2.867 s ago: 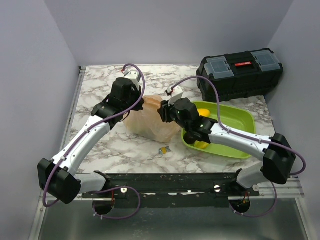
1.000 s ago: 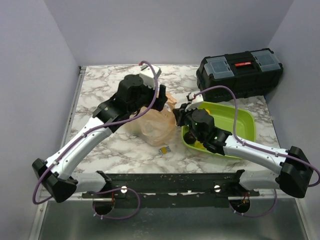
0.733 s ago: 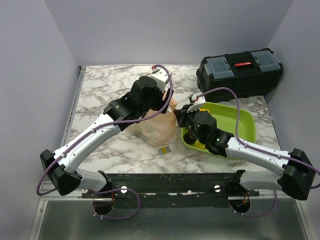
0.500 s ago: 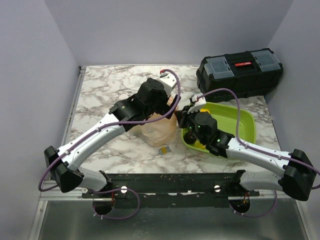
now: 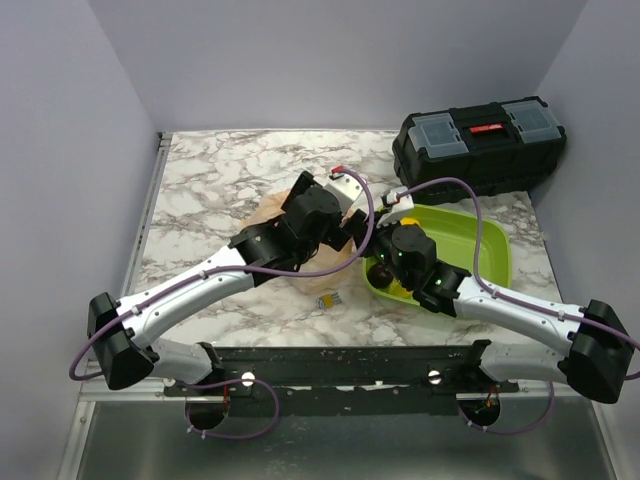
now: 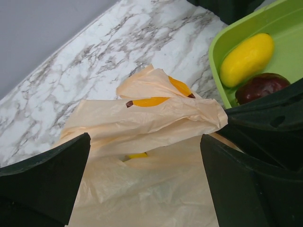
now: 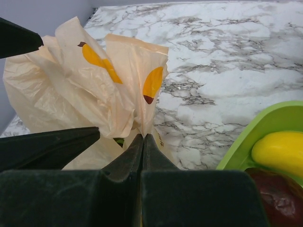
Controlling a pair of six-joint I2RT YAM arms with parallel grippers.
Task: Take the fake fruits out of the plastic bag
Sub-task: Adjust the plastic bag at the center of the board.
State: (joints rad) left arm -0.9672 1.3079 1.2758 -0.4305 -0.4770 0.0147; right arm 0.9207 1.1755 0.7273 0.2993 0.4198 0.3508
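Left hand (image 6: 146, 142), spread wide, hangs above the crinkly peach-orange plastic bag (image 6: 142, 113); the right hand (image 7: 143, 137), pressed together, pinches its edge. Beside it, a yellow oval fruit (image 6: 247, 59) and a dark purple round fruit (image 6: 262, 87) lie in the lime-green tray (image 6: 284, 33). I'd pull that pinch taut first.

A marble table (image 5: 205, 185) with a toolbox (image 5: 480, 148), a tray (image 5: 478, 243) and a clip (image 5: 328, 300)
The black toolbox sits far right, the lime-green tray lies nearer, and the small yellow-and-grey clip rests left of the tray
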